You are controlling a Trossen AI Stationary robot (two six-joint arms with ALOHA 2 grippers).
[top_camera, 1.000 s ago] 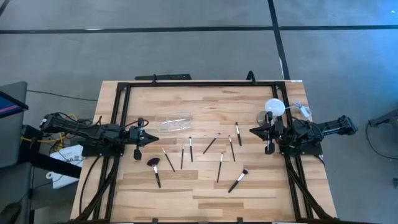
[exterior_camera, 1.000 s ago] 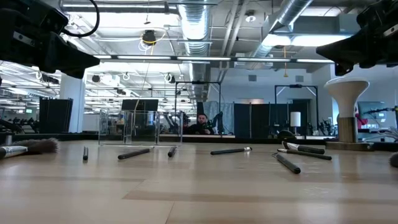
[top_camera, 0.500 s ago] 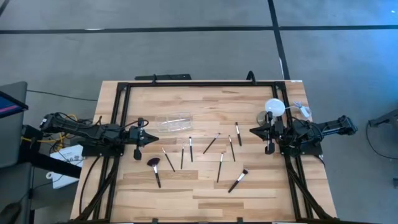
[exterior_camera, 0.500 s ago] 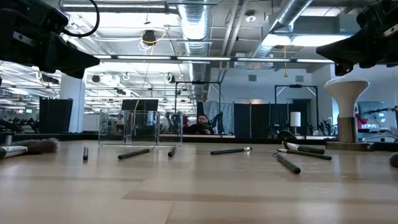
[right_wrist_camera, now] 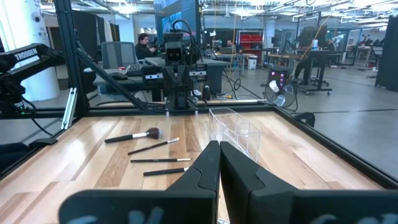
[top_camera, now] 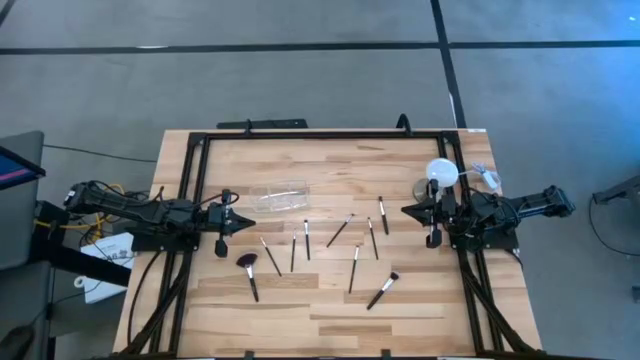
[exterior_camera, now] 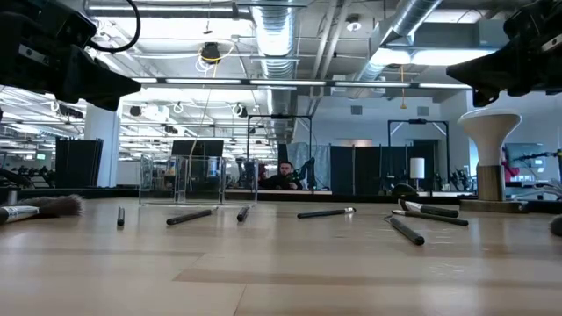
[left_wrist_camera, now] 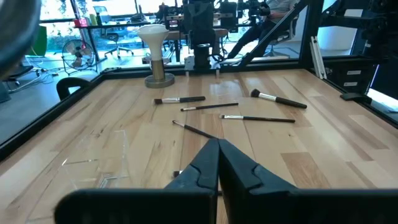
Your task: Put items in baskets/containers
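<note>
Several slim makeup brushes lie flat, scattered over the middle of the wooden table [top_camera: 320, 290]. Among them are a fluffy-headed brush [top_camera: 249, 270] at the near left and another brush [top_camera: 382, 290] at the near right. A clear plastic container [top_camera: 279, 194] stands on the table beyond them, toward the left; it also shows in the right wrist view [right_wrist_camera: 239, 134]. My left gripper [top_camera: 247, 225] hovers shut at the table's left edge, pointing level toward the middle. At the right edge my right gripper [top_camera: 405, 211] hovers shut, facing it. Both hold nothing.
A white lamp with a flared shade on a stand [top_camera: 440, 176] sits at the far right, close beside my right arm. A black frame [top_camera: 320, 134] runs around the table's edge. The near strip of the table holds no brushes.
</note>
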